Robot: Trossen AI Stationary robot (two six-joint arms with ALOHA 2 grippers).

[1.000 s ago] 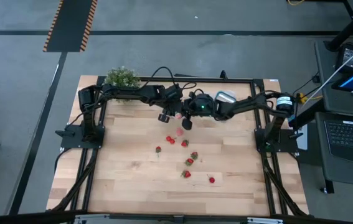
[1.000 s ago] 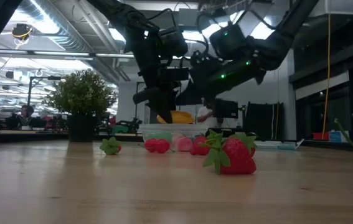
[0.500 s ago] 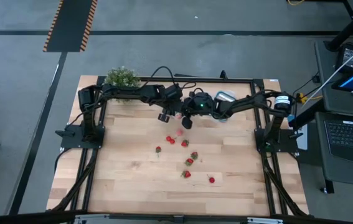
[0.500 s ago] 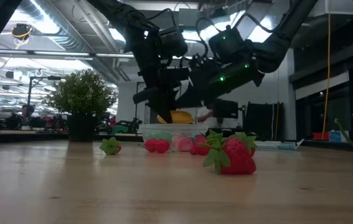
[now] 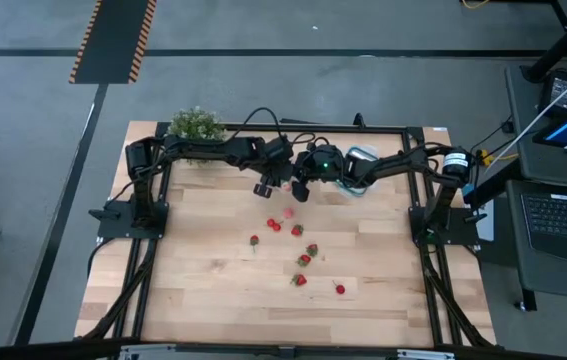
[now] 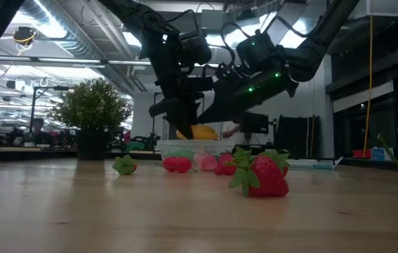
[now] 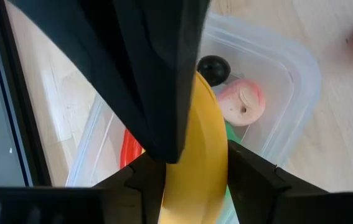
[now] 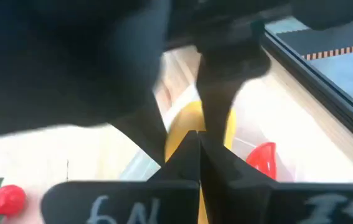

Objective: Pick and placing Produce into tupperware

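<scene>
The yellow banana [image 7: 206,124] sits between the fingers of my left gripper [image 7: 195,171], over the clear tupperware [image 7: 301,68] near the table's far middle. A pink piece [image 7: 241,102], a red piece [image 7: 129,146] and a green piece [image 7: 232,134] lie inside the tupperware. My right gripper [image 8: 198,140] is shut, its tips right beside the banana [image 8: 192,121], close to my left gripper [image 5: 266,186]. Several strawberries [image 5: 303,258] lie loose on the wood nearer the front. My left gripper pinches the banana's middle [image 7: 210,158] between its two fingers, which come from above, pointing down. The banana [image 6: 202,131] is held just above the tupperware's rim [image 6: 184,145]. My right gripper [image 5: 301,193] has its shut tips against or just short of the banana; I cannot tell whether they touch.
A bushy potted plant [image 5: 195,125] stands at the far left corner. A clear blue-rimmed piece [image 5: 361,157] lies under my right arm. A pink piece [image 5: 288,211] rests just in front of the tupperware. The near half of the table has bare wood around the strawberries [image 6: 265,176].
My right arm's wrist has shifted a little toward the table's far edge, bringing its shut gripper closer to the banana and uncovering more of the blue-rimmed piece. The left gripper and the banana have kept still.
</scene>
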